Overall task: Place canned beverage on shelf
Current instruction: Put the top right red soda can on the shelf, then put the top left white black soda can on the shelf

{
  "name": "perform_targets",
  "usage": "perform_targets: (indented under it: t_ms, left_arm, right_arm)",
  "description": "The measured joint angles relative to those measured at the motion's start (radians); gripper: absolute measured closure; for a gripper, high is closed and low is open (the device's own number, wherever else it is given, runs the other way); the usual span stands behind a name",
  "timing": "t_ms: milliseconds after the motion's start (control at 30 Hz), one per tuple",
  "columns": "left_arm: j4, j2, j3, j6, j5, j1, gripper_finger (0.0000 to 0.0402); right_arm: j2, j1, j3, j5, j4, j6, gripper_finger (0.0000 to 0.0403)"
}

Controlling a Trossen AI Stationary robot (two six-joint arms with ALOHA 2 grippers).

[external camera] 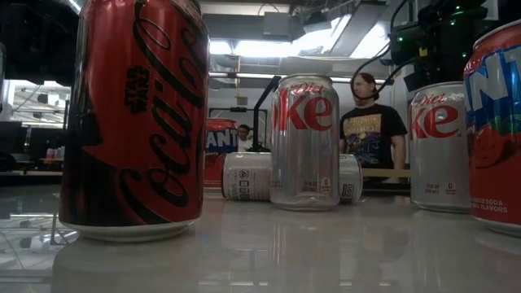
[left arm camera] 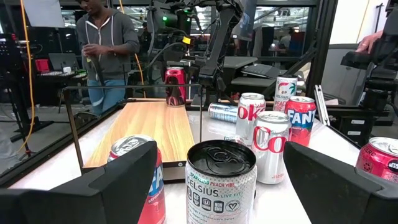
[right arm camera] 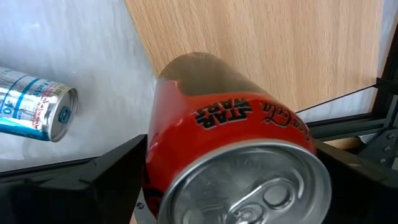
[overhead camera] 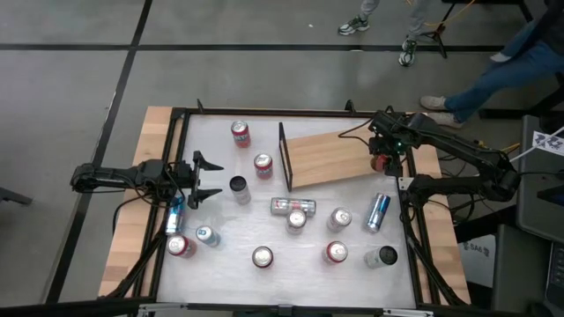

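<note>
- Standing upright on the shelf (overhead camera: 330, 158) — long axis vertical, pull-tab lid facing up — is a red Coca-Cola can (right arm camera: 233, 155) at the board's end nearest the right arm.
- Shelf lies flat on the white tabletop (overhead camera: 300, 242), its long axis running across the table; its thin black upright frame (overhead camera: 283, 157) is at the end toward the left arm.
- Right gripper (overhead camera: 381, 157) hangs over that red can, fingers (right arm camera: 93, 180) spread wide on either side of it, released rather than clamped.
- Left gripper (overhead camera: 207, 179) waits raised at the table's left edge, jaws parted and holding nothing, with a white Celsius can (left arm camera: 221, 180) just ahead of it.
- Other cans scatter over the tabletop — most upright; a silver can (overhead camera: 293, 206) and a blue can (overhead camera: 378, 211) lie on their sides.
- Beyond the table: grey floor and a person in a dark T-shirt (external camera: 372, 126).
</note>
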Motion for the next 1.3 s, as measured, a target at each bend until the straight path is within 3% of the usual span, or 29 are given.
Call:
perform_targets:
  t_ms: [333,1067,1300]
  left_arm:
    - [0.000,0.000,0.000,0.000,0.000,0.000,0.0056]
    - [0.000,0.000,0.000,0.000,0.000,0.000,0.0056]
    - [0.000,0.000,0.000,0.000,0.000,0.000,0.0056]
  right_arm:
    - [0.000,0.000,0.016,-0.009,-0.008,0.000,0.0033]
    - [-0.001,0.000,0.273,-0.017,-0.150,0.016,0.0033]
    - [-0.001,0.000,0.369,-0.183,-0.136,0.153,0.0033]
